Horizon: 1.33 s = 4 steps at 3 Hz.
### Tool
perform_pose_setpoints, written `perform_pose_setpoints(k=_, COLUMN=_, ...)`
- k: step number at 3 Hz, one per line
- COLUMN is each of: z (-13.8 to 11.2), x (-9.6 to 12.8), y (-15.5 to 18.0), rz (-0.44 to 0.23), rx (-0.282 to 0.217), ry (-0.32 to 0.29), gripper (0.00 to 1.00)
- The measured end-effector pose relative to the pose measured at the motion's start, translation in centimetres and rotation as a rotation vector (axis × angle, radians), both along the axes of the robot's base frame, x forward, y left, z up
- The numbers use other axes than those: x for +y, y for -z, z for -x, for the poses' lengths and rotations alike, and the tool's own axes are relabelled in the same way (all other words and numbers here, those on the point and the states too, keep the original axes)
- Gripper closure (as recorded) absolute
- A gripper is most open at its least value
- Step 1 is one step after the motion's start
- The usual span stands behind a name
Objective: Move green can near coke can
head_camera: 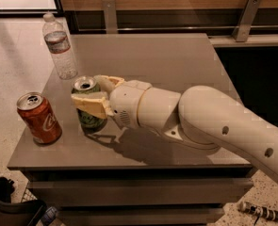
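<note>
Gripper [86, 90] clamped on green can [92, 119]. Near finger [89, 105] covers the can's middle band. Far finger [106, 82] meets the can out of sight, probably touching. Can pattern too blurred to read. Arm [223, 121], right of can, cut by right edge. Dark object [9, 206] below-left of can cut by bottom edge, unidentifiable. Striped item [263, 213] far below-right of can, too small to tell.
</note>
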<state>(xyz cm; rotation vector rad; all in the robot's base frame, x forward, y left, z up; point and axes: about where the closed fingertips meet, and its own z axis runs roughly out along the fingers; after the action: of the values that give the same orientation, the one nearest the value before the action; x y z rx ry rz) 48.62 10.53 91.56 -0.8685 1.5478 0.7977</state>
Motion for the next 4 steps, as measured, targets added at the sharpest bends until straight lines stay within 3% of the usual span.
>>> perform_pose_setpoints(k=2, z=0.94, x=0.34, y=1.35, rz=0.017, rx=0.017, ry=-0.001, gripper=1.00)
perform_pose_setpoints(k=4, z=1.13, x=0.70, y=1.24, rz=0.021, rx=0.014, ry=-0.008, gripper=0.59)
